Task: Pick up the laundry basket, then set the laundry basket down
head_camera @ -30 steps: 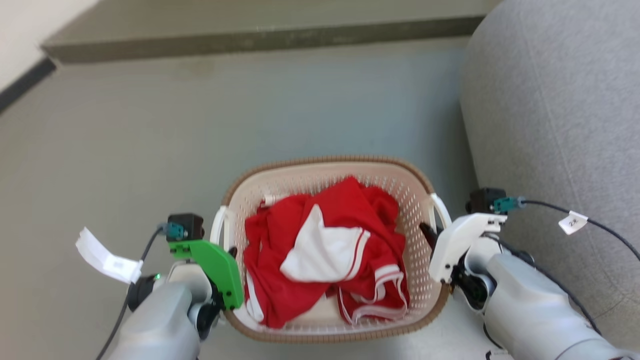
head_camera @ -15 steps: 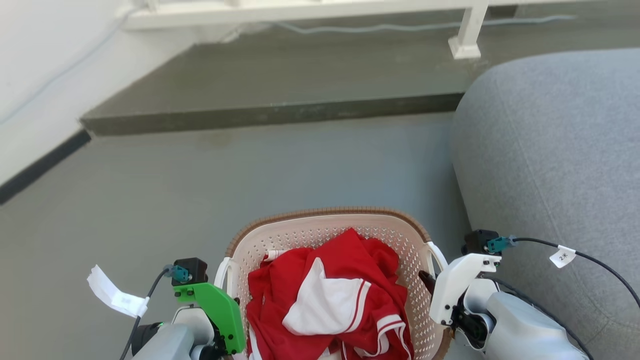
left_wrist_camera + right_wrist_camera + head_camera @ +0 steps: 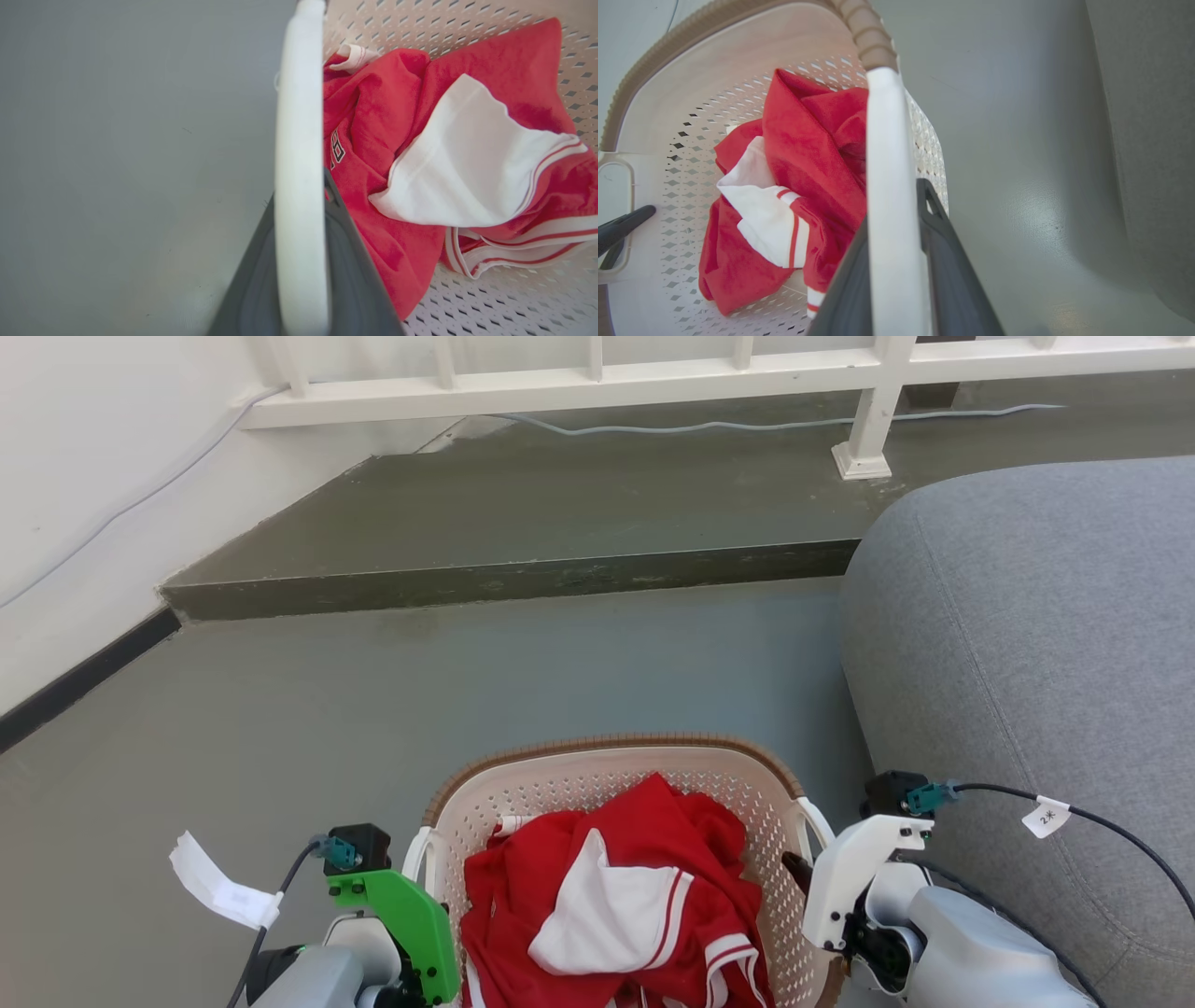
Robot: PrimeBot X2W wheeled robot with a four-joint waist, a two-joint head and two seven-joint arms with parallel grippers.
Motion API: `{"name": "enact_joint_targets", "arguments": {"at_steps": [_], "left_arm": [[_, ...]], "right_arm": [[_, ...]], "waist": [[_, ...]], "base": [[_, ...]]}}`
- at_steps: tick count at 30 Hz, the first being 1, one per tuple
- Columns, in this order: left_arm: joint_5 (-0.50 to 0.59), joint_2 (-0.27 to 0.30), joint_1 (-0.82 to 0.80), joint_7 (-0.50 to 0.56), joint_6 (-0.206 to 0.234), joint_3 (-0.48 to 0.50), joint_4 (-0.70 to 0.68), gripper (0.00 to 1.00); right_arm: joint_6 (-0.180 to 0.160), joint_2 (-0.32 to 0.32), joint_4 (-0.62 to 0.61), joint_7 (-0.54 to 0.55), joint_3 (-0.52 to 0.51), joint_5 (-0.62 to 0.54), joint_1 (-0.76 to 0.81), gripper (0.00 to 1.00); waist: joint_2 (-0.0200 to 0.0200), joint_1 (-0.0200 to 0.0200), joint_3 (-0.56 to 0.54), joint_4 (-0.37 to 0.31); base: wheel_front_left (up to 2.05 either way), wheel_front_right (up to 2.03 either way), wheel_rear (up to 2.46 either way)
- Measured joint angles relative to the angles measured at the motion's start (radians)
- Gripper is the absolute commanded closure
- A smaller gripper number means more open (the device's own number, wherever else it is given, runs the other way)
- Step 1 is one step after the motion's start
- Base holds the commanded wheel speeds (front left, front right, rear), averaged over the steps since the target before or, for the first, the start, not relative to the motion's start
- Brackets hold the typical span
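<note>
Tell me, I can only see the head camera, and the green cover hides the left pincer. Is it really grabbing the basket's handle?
Observer: Yes. In the left wrist view the left pincer has a dark finger on each side of the white left handle of the laundry basket.
Operator: And the other one?
Observer: Same there. The right wrist view shows the right pincer with its fingers close against both sides of the right handle.
Operator: Is anything written on the red clothes?
Observer: The left wrist view shows a small dark-outlined print on them, too folded to read.
</note>
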Motion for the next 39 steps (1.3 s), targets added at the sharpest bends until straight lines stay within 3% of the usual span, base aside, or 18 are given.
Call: {"name": "enact_joint_targets", "arguments": {"at_steps": [39], "left_arm": [[-0.043, 0.000, 0.000, 0.025, 0.000, -0.040, 0.021, 1.00]], "right_arm": [[0.000, 0.001, 0.018, 0.023, 0.049, 0.051, 0.000, 1.00]], "waist": [[0.0000, 0.0000, 0.011, -0.009]], "base": [[0.00, 0.00, 0.00]]}}
